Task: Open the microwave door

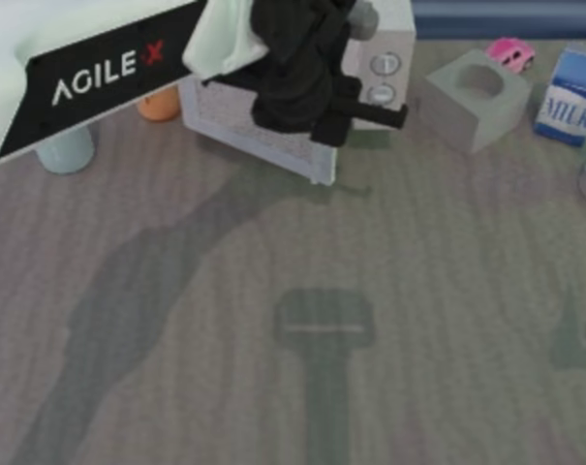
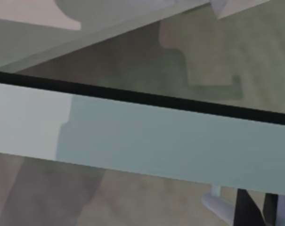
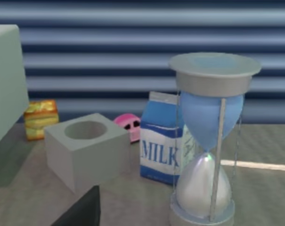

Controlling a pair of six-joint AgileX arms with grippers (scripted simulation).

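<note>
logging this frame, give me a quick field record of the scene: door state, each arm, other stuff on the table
microwave: at the table's far edge, mostly hidden under the left arm
microwave door: swung partly open, free edge toward the camera
left gripper: over the microwave front, below the two knobs
right arm: not visible in the top view
others: grey cube, pink toy car, milk carton, hourglass, two cups

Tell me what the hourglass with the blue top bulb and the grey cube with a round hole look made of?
Hourglass: bulbs look like glossy glass or clear plastic, given the highlights; caps and thin rods look like matte grey metal. Grey cube: dull, uniform surface without shine, perhaps plastic or stone; uncertain.
</note>
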